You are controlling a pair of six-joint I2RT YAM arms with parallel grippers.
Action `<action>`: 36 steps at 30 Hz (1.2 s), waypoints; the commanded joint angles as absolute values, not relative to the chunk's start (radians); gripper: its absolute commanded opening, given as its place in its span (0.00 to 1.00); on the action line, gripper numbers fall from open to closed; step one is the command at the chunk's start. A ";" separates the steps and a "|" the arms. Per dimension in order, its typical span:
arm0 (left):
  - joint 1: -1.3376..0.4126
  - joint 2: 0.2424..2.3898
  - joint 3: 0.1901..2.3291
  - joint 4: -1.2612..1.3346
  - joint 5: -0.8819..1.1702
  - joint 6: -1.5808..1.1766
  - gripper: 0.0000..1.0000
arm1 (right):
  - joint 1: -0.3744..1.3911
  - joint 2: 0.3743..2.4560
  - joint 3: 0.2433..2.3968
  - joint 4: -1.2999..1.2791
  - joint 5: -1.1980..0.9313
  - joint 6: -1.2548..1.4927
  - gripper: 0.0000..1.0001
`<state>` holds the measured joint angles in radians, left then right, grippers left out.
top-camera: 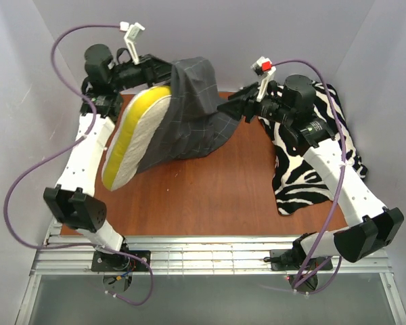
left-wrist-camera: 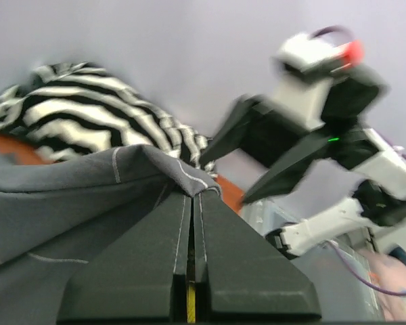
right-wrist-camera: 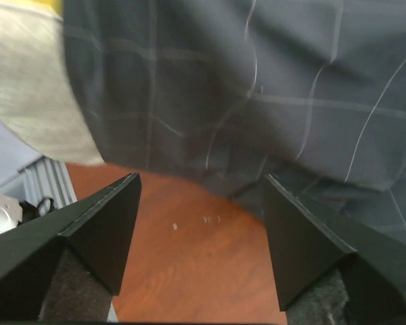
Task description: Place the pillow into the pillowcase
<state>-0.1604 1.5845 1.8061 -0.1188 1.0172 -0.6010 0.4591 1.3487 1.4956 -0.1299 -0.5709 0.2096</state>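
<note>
Brown table point(top-camera: 210, 193), pillow point(top-camera: 137, 139) angled near-left to far-right

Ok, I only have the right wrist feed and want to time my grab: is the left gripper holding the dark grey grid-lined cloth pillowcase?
Observer: Yes, the left gripper is shut on a raised fold of the dark grey grid-lined cloth pillowcase.
Operator: How much pillow shows?
Observer: In the top view the cream-white foam pillow, yellow-green along its edge, sticks out at the near-left end; its far end is covered.
Operator: Anything to my right?
Observer: A black-and-white zebra-striped fabric lies on the right of the brown wooden table.
</note>
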 commanded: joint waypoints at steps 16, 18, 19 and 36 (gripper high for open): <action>0.227 1.568 1.367 0.225 1.118 -0.653 0.00 | 0.417 1.209 1.319 -0.376 -0.365 -0.135 0.71; 0.244 1.595 1.332 -0.008 1.091 -0.368 0.15 | 0.420 1.226 1.266 -0.377 -0.396 -0.133 0.70; 0.248 1.644 1.344 -0.267 1.018 -0.241 0.36 | 0.420 1.236 1.249 -0.379 -0.422 -0.133 0.70; 0.253 1.310 1.137 -1.116 0.641 1.020 0.80 | 0.439 1.807 1.273 -0.287 -0.330 -0.213 0.62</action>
